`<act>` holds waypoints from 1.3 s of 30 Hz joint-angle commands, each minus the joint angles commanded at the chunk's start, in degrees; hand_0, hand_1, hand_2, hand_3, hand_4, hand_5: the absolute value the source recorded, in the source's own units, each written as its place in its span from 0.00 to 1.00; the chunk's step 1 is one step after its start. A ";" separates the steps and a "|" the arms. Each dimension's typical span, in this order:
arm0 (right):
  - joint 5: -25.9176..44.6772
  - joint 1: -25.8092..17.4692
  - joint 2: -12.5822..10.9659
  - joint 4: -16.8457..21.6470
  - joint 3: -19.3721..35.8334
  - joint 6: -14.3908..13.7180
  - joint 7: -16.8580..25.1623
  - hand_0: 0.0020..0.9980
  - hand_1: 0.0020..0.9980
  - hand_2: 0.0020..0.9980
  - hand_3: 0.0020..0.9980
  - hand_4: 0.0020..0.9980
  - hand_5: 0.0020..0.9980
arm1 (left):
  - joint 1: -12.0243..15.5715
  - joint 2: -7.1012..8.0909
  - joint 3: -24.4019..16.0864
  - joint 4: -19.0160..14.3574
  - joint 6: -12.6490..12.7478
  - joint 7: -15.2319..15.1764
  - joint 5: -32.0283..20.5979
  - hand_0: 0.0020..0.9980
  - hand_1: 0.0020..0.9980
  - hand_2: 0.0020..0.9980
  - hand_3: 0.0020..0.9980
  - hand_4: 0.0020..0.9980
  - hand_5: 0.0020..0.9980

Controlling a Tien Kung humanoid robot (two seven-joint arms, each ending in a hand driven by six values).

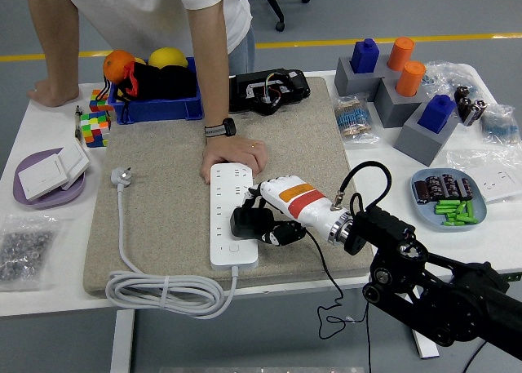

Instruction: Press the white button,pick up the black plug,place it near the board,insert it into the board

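Right hand [273,214] fingers curled round black plug [250,222], over power strip [232,218] mid-sockets. Person's hand [232,155] braces strip's far end. Align pins, press straight down.

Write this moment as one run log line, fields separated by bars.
right hand: shut on black plug | plug: over power strip | person's hand: steadies strip's far end | left hand: not visible

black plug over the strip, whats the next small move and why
Probably ease the right hand a little further left and press down: it grips the plug at the strip's right edge, not visibly seated, and a person's hand steadies the strip's far end.
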 joint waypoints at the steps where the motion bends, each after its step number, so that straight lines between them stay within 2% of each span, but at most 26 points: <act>1: -0.03 0.02 0.02 -0.01 -0.02 -0.01 -0.02 0.25 0.38 0.37 0.55 0.81 0.00 | -0.02 -0.01 -0.04 0.00 0.01 0.00 0.01 0.83 0.79 0.76 0.80 0.57 0.48; 15: -1.53 0.80 -0.01 1.84 -1.38 -0.16 -0.38 0.25 0.38 0.37 0.55 0.81 0.00 | -0.18 0.01 -0.14 0.00 0.04 -0.01 0.22 0.83 0.79 0.76 0.80 0.57 0.48; 26: -1.95 1.82 1.02 -0.13 -3.25 0.05 -0.60 0.25 0.38 0.37 0.55 0.82 0.00 | -0.02 0.09 0.17 0.00 -0.06 0.08 0.18 0.83 0.79 0.76 0.80 0.57 0.48; 39: -1.71 1.32 0.99 -1.43 -3.30 0.12 -0.62 0.24 0.38 0.37 0.55 0.83 0.00 | 0.20 0.12 0.02 0.00 -0.12 0.11 0.35 0.83 0.79 0.76 0.80 0.57 0.48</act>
